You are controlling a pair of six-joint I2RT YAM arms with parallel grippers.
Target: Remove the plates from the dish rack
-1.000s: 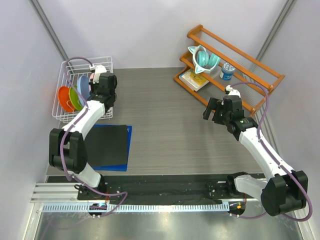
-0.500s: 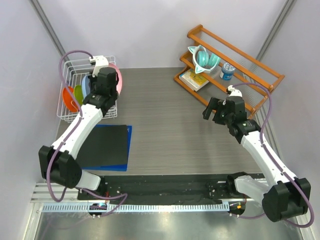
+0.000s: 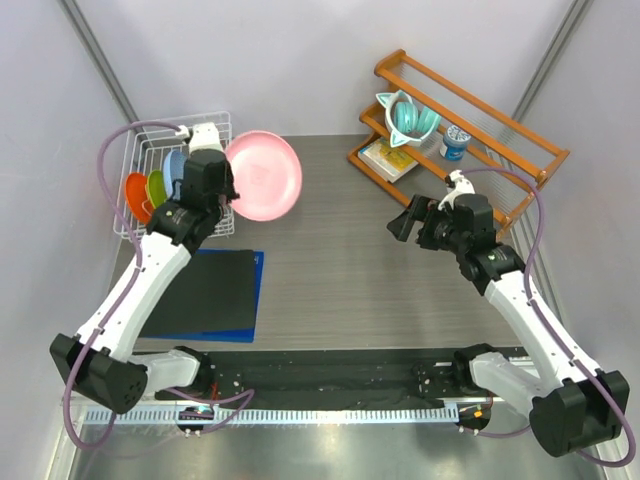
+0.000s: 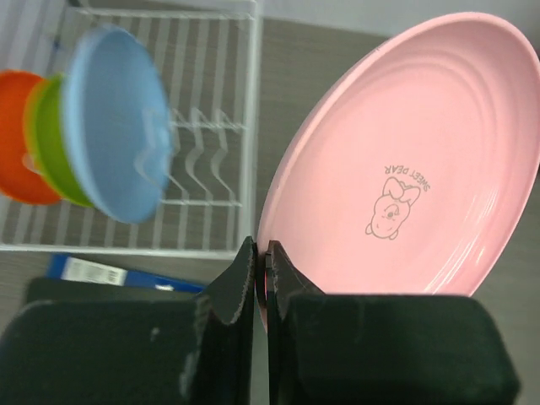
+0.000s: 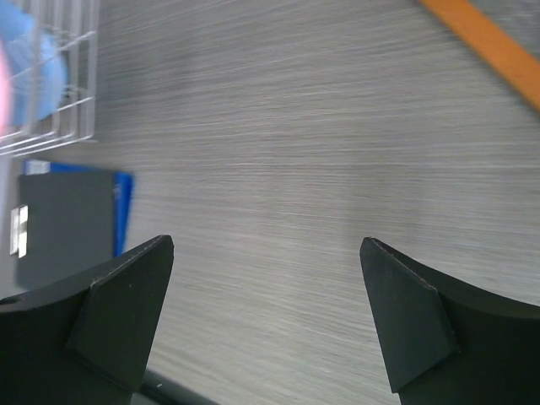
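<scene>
My left gripper (image 4: 260,249) is pinched almost closed on the rim of the pink plate (image 3: 265,175). The plate hangs tilted in the air, clear of the rack (image 4: 251,126), at the rack's 3 o'clock side. The rack sits at the table's (image 3: 340,260) 10 o'clock. The blue plate (image 4: 118,135), green plate (image 4: 55,143) and orange plate (image 4: 17,135) stand on edge in it, side by side. My right gripper (image 5: 266,245) hovers over bare tabletop toward 3 o'clock, jaws spread wide and holding nothing.
</scene>
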